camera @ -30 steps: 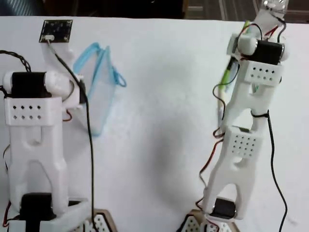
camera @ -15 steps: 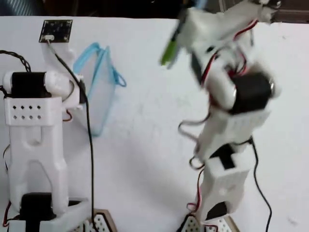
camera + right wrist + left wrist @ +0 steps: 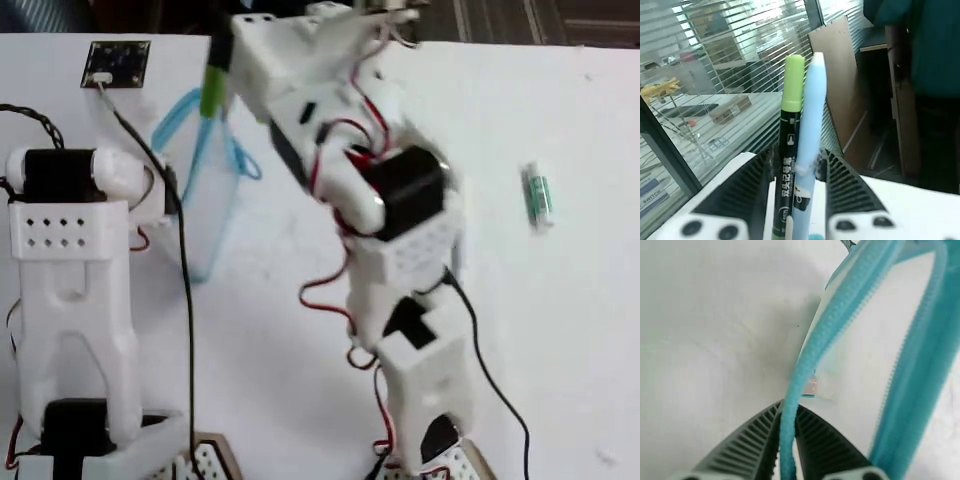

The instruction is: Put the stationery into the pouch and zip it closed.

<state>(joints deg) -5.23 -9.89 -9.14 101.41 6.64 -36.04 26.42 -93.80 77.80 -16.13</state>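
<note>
Right end effector (image 3: 797, 161) clamps two pens (image 3: 808, 115) (left end effector (image 3: 788, 412) pinches pouch (image 3: 840, 315) rim).

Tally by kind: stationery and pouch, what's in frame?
Pens: 2 (green pen, light blue pen)
Pouch: 1
Small green-and-white stick: 1
Total: 4

- The left arm (image 3: 70, 250) is hiding the pouch's (image 3: 208, 200) side.
- The green pen (image 3: 789, 140) and blue pen (image 3: 812, 125) are running off-frame.
- A small green item (image 3: 538, 196) is showing too small to name.
</note>
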